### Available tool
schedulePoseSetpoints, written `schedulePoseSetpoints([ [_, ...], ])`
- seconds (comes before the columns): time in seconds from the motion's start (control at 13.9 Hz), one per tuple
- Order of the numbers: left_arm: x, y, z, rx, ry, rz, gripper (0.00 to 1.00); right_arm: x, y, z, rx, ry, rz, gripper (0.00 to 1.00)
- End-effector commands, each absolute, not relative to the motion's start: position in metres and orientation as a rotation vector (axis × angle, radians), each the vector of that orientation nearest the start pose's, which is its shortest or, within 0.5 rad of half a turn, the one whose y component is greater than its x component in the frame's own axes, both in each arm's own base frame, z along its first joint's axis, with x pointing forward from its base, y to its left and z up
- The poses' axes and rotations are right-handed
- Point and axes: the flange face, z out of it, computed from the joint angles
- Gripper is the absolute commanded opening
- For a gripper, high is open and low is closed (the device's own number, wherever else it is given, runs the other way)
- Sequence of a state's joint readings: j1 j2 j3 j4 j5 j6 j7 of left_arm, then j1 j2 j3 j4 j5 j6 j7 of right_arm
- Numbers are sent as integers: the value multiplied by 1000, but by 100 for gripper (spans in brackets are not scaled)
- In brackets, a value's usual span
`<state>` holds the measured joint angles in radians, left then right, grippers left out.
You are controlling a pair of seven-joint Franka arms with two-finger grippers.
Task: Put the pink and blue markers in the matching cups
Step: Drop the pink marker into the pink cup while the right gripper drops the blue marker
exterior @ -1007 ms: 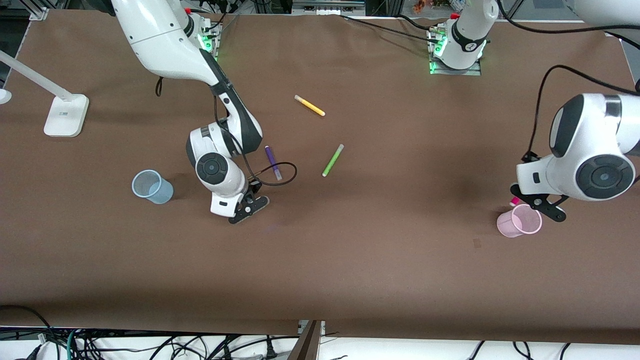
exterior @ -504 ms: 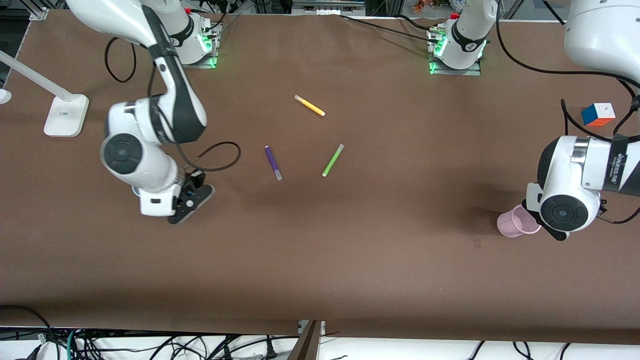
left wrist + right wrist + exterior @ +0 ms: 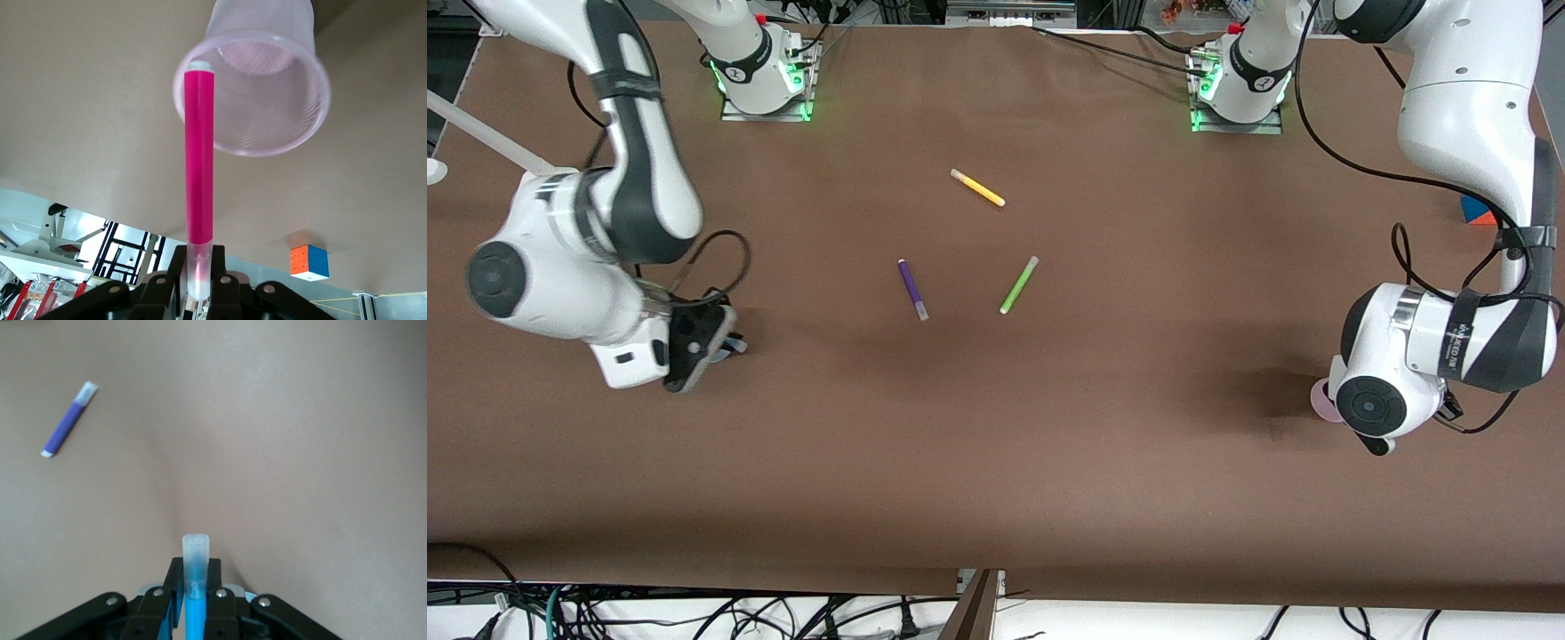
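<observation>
Neither marker was in its cup yet. The left tool gripped the pink marker, its tip at the pink cup rim's 9 o'clock. The right tool clamped the blue marker; no cup showed in its wrist view.

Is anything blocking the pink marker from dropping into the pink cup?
Nothing visible does. The left gripper holds the pink marker by one end, its other end at the pink cup's open rim; the cup's inside looks empty.

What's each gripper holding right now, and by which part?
Left gripper holds the pink marker by its pale cap end; right gripper holds the blue marker just below its cap.
</observation>
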<state>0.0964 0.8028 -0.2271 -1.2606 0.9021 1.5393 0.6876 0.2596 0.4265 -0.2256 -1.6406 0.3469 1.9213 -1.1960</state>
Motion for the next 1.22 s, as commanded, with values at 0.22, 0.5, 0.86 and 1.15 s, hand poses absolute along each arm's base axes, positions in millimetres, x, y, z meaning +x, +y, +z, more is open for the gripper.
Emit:
schedulePoseSetpoints([
  [0.22, 709, 14, 276, -2091, 1121, 886, 0, 639, -25, 337, -2057, -1545, -225, 0],
  [0.5, 708, 19, 278, -2060, 1112, 915, 0, 639, -37, 318, -1895, -1612, -361, 0],
  [0.86, 699, 11, 269, -1997, 1102, 986, 99, 632, -51, 305, -1759, -1663, -418, 0],
  [1.15, 701, -22, 300, -2024, 1076, 893, 100, 627, -61, 291, -1680, -1668, -464, 0],
])
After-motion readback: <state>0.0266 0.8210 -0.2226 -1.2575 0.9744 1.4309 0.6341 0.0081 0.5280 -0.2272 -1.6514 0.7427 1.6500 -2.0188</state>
